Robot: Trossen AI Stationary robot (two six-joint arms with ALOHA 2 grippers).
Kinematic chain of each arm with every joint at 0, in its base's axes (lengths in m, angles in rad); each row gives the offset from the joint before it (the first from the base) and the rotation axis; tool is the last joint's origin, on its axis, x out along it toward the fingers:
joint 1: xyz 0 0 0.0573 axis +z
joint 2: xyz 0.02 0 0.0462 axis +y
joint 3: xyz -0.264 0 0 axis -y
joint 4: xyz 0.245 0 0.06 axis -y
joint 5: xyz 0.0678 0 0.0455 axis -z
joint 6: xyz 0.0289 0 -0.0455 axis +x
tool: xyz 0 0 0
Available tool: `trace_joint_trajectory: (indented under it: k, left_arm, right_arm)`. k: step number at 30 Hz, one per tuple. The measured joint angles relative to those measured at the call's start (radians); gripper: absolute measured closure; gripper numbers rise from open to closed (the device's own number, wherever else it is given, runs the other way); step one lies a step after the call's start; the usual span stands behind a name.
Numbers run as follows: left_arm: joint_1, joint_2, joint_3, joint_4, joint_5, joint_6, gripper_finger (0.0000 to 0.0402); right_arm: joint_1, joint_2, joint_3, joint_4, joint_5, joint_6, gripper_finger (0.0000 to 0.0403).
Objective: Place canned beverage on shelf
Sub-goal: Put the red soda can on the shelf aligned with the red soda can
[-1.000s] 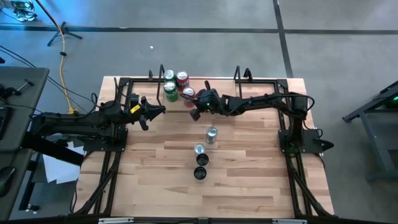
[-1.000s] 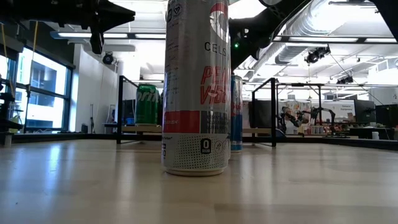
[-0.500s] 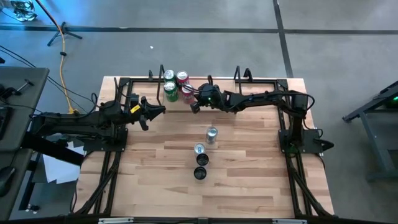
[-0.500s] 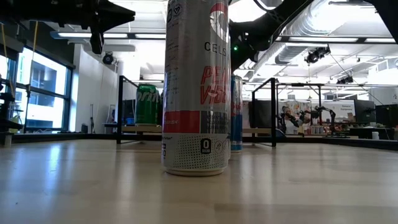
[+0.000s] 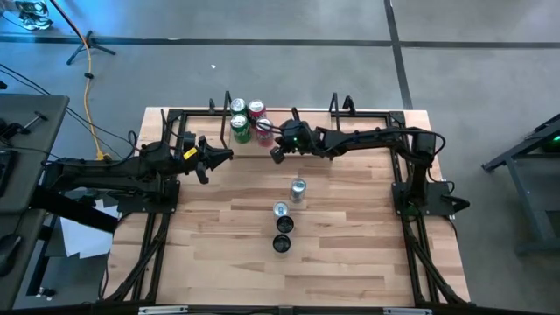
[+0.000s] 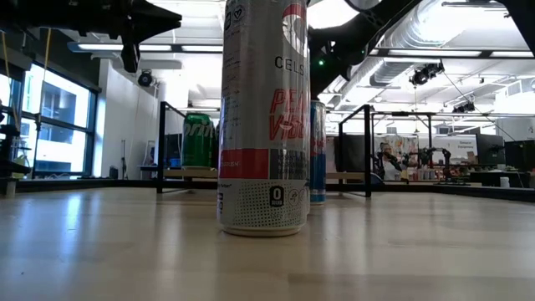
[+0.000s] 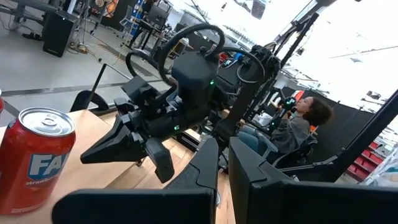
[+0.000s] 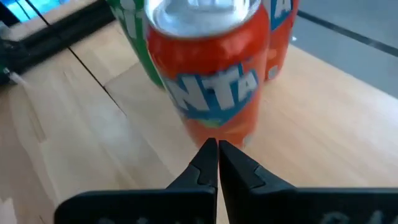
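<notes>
the left gripper (image 5: 229, 156) hangs over the left side of the worktop (image 5: 350, 262), pointing toward the middle, its fingers (image 7: 205, 165) pressed together with nothing between them. just beyond it, at the far edge, stands the shelf (image 5: 311, 122), a low pale-wood board with black wire uprights at its ends; on its left part 4 cans are grouped close together: 2 green cans (image 5: 239, 128), one behind the other, a red can (image 5: 256, 109) at the back, and an orange fanta can (image 5: 265, 131) in front of it. the right gripper (image 5: 275, 154) reaches in from the right side, its tip just beside the fanta can; the right wrist view shows its fingers (image 8: 208, 163) closed to a thin seam, empty, with the fanta can (image 8: 208, 68) standing upright right in front of them on the pale board, not gripped. in the left wrist view the same can (image 7: 34, 158) stands apart from the right gripper's dark fingers. farther right and nearer the front, 4 more cans stand in a loose line on the worktop: a silver can (image 5: 298, 187), a second silver-topped one (image 5: 280, 210), then 2 dark-topped cans (image 5: 283, 226) toward the front edge. in the low view the nearest, a tall white celsius can (image 6: 263, 117), fills the middle, with a blue can (image 6: 318, 152) behind it.
</notes>
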Motion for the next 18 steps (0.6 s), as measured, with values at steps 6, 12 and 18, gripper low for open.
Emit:
trace_joint_trajectory:
  k: [6, 12, 18]
  left_arm:
    - [0.000, 0.000, 0.000, 0.000, 0.001, 0.000, 0.0400]
    - [0.000, 0.000, 0.000, 0.000, 0.003, 0.000, 0.0400]
    - [0.000, 0.000, 0.000, 0.001, 0.003, -0.001, 0.0400]
  right_arm:
    - [-0.001, 0.000, 0.000, 0.054, 0.033, 0.003, 0.0403]
    - [-0.009, 0.025, 0.001, 0.111, 0.041, 0.062, 0.0403]
    - [-0.009, 0.050, 0.001, 0.146, 0.033, 0.089, 0.0403]
